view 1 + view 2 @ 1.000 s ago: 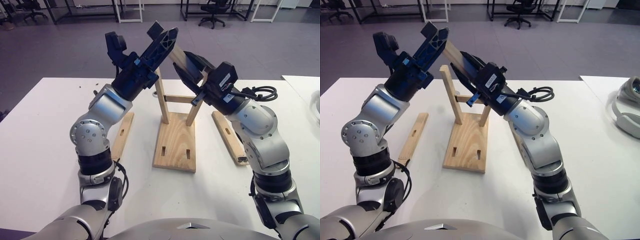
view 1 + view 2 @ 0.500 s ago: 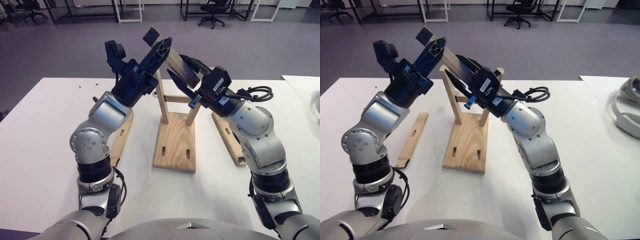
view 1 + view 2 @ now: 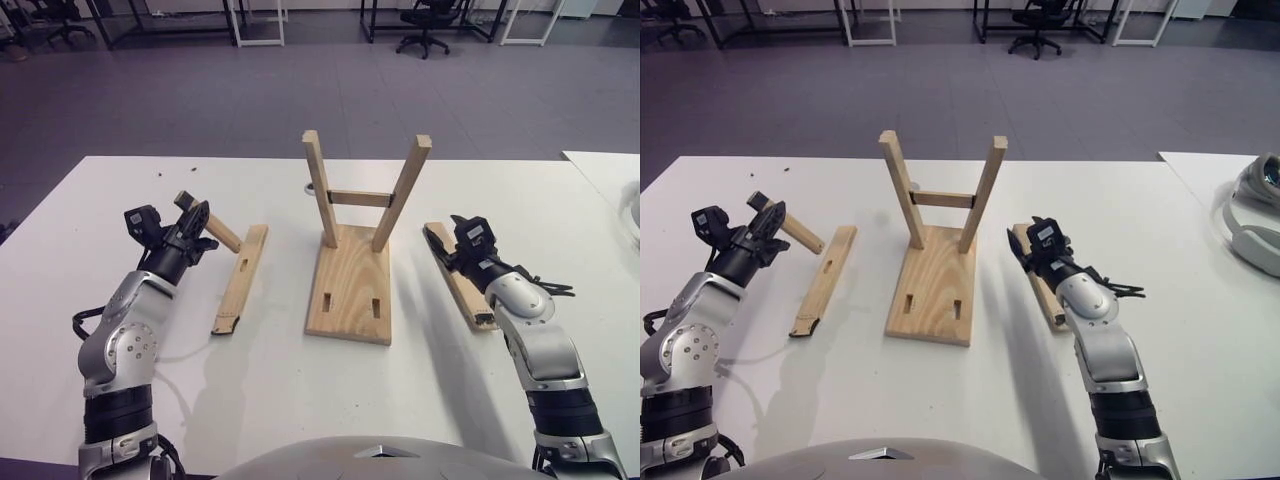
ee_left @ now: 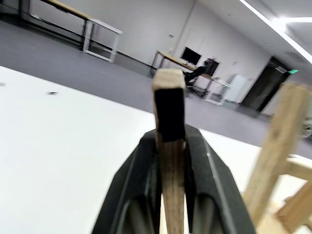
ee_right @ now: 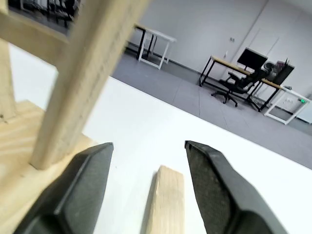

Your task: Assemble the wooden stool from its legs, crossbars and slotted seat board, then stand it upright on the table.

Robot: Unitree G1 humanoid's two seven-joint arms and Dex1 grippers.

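Pinching a crossbar [image 3: 226, 239] slanting toward the seat board [image 3: 350, 292], left tool [image 3: 198, 222]; right tool [image 5: 148, 148] spread wide.

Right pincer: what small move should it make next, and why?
Probably lower the right pincer and close it on the loose leg. Its jaws are open on either side of the leg's end, apparently not yet touching it, and the seat board has two empty slots waiting.

Board [image 3: 348, 285] lies between left plank [image 3: 243, 270] and right plank [image 3: 466, 296].
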